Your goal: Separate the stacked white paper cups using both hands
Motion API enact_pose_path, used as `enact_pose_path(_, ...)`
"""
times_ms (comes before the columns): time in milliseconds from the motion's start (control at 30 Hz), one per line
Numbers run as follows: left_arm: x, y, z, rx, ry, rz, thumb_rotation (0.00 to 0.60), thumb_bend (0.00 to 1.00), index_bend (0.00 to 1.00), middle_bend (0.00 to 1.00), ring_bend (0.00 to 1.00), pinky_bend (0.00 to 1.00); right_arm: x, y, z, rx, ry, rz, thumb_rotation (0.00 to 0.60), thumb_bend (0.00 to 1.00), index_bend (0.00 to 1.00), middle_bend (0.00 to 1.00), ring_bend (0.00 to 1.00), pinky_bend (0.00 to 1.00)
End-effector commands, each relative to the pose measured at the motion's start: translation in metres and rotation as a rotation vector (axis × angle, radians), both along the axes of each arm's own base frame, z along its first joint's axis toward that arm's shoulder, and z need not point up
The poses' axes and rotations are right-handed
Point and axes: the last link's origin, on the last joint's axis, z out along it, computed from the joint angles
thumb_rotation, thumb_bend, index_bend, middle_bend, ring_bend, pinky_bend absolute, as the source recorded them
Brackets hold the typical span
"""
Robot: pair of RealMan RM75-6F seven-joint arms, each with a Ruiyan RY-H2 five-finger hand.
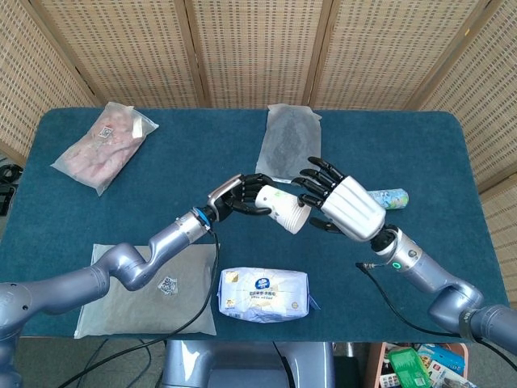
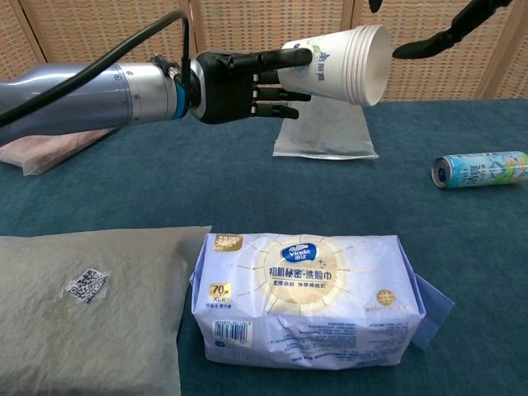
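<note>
Plastic-wrapped tissue pack [image 2: 307,299] nearest, on the blue table [image 1: 452,145], a grey pouch [image 2: 78,305] to its left. Above and behind them, the stacked white paper cups [image 2: 340,64] are held sideways in the air, mouth toward the robot's right. Left hand [image 1: 236,197] grasps the stack near its base, fingers wrapped round. Right hand [image 1: 338,202] is at the rim end, fingers spread and holding nothing (contact with the rim unclear). Thin paper: light, easily crushed, nested walls likely to cling. Best purchase is probably the rolled rim of the outermost cup, pinched lightly, with a straight pull along the axis. Farther back lie a can [image 2: 482,169] and a grey packet [image 1: 289,144].
</note>
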Motion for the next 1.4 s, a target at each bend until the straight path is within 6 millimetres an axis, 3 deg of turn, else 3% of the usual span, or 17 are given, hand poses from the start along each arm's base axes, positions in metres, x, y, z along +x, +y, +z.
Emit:
enact_pose_path(33,0.000,0.000,0.000,0.000,-0.001,0.001,0.600,0.20,0.47,0.46,0.44,0.50,0.002,-0.001,-0.004,0.001,0.004,0.005,0.600,0.36,0.52,0.38,0.28,0.20)
enact_pose_path(1133,-0.003,0.001,-0.003,-0.019,-0.015,0.010,0.600,0.20,0.47,0.46,0.44,0.50,0.005,-0.004,-0.022,-0.014,-0.003,0.038,0.600,0.48,0.61,0.39,0.29,0.20)
enact_pose_path(1400,-0.003,0.001,-0.005,-0.025,-0.015,0.009,0.600,0.20,0.47,0.46,0.44,0.50,0.006,-0.005,-0.025,-0.018,-0.009,0.049,0.600,0.60,0.64,0.41,0.29,0.20)
